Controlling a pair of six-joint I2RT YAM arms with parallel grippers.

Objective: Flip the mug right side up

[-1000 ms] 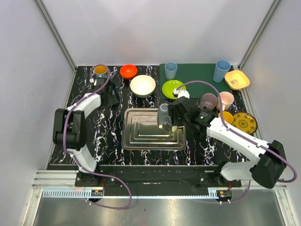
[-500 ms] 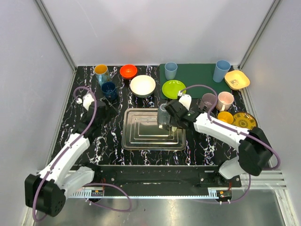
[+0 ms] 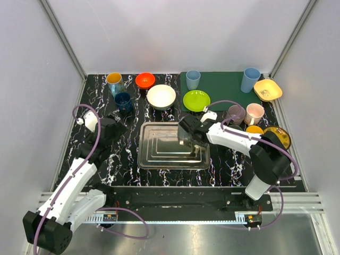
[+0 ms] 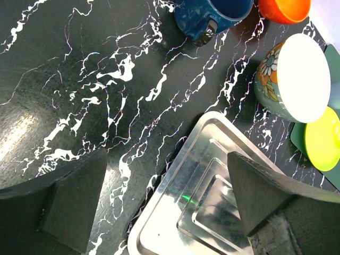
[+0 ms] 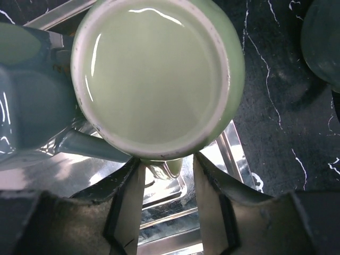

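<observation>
A pale green mug point(image 3: 184, 130) stands upside down on the right part of the metal tray point(image 3: 146, 159), its flat bottom point(image 5: 156, 74) facing my right wrist camera. My right gripper point(image 5: 166, 178) is low beside it, and the mug's handle point(image 5: 166, 166) lies between the two fingers with a small gap on each side. In the top view that gripper point(image 3: 193, 134) hides most of the mug. My left gripper point(image 4: 166, 159) hangs wide open and holds nothing, over the table by the tray's left corner point(image 4: 159, 223). In the top view it point(image 3: 114, 128) is left of the tray.
A dark blue mug point(image 3: 123, 101), a white bowl point(image 3: 161, 96), an orange bowl point(image 3: 144, 79) and a green plate point(image 3: 196, 100) lie behind the tray. A purple mug point(image 3: 236, 113), a pink mug point(image 3: 255, 112) and a patterned plate point(image 3: 279, 135) stand to the right.
My left arm has pulled back from the dark blue mug toward the near left, and its jaws have opened wide. My right gripper has shifted left to the mug, its jaws narrowing around the handle.
</observation>
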